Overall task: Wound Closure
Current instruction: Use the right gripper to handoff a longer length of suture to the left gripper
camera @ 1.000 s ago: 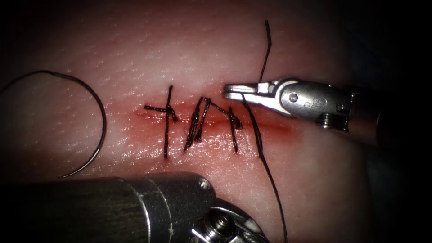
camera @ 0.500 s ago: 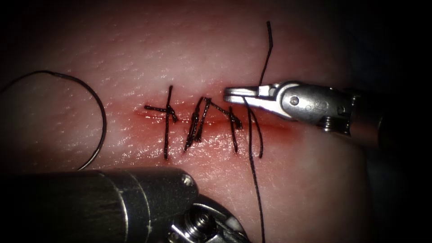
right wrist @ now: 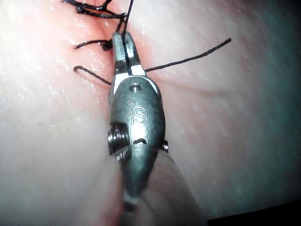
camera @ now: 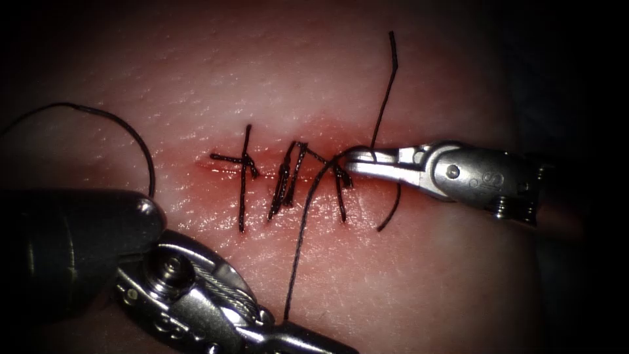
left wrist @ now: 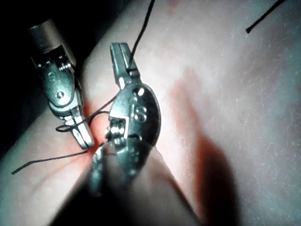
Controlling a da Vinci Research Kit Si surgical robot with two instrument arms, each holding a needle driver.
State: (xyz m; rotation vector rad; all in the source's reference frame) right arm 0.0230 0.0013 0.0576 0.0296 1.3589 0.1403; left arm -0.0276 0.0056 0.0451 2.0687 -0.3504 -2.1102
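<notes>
Endoscope view: the tissue (camera: 406,275) is recorded with a horizontal cut (camera: 295,178) crossed by several dark stitches (camera: 244,177) and edged with red fluid (camera: 216,183). The right tool (camera: 357,160) is entered from 3 o'clock, its jaws closed on the thread (camera: 304,229) at the cut's right end; a short thread tail (camera: 386,85) is seen rising toward 12 o'clock, and one strand is wrapped around the jaws, apparently so that a knot can be formed. The left tool (camera: 308,337) is entered from 8 o'clock, and the long strand runs down to its tip at 6 o'clock, seemingly kept taut there. The curved needle (camera: 141,157) is found lying free on the tissue, left of the cut, toward 9 o'clock, held by neither tool and not driven in. Left wrist view: the left tool (left wrist: 121,51) is shown clamped on the thread (left wrist: 143,23) at its tip; the right tool (left wrist: 84,137) lies just beside it, thread looped about it. Right wrist view: the right tool (right wrist: 123,44) is shown with jaws pressed together on the thread (right wrist: 188,59) beside the stitches (right wrist: 91,10).
</notes>
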